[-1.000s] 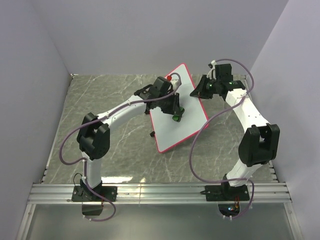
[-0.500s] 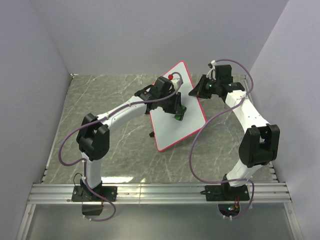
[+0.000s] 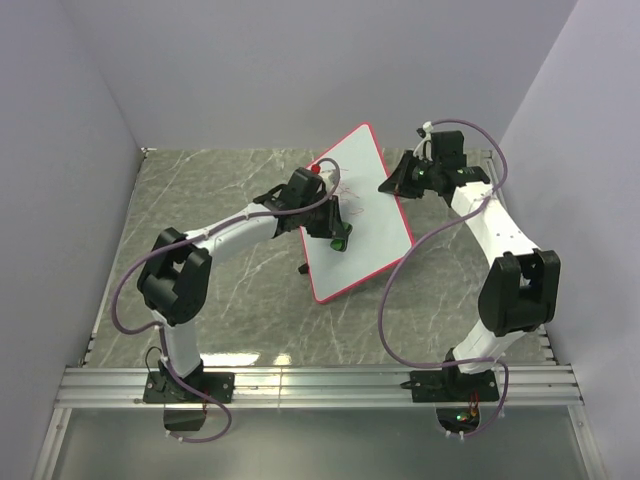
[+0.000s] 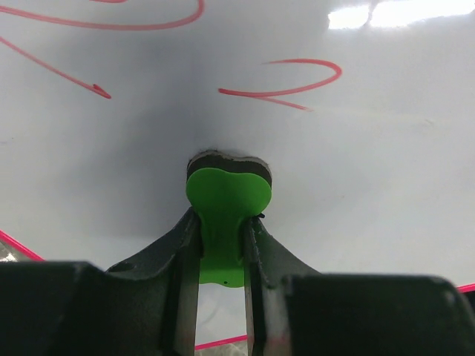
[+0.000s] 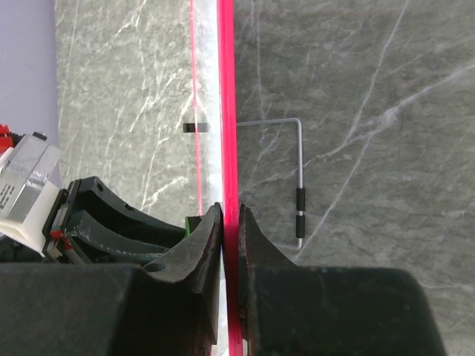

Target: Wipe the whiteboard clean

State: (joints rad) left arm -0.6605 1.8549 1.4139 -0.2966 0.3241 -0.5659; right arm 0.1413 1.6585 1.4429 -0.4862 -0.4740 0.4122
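Observation:
The whiteboard [image 3: 372, 215], white with a red-pink rim, stands tilted on the marble table. Red scribbles [image 3: 345, 190] show near its upper left; in the left wrist view they run across the top of the board [image 4: 297, 78]. My left gripper [image 3: 338, 238] is shut on a small green eraser [image 4: 226, 204] and presses its dark pad against the board. My right gripper [image 3: 392, 185] is shut on the board's red rim [image 5: 226, 148] at its upper right edge, seen edge-on in the right wrist view.
A thin metal wire stand [image 5: 299, 178] with black sleeves sits behind the board. A small black clip [image 5: 196, 127] shows on the board's edge. Grey walls close in the table on the left, back and right.
My left gripper has slid the eraser down and to the left across the board, uncovering red scribbles near the top. The right gripper has kept its hold on the rim.

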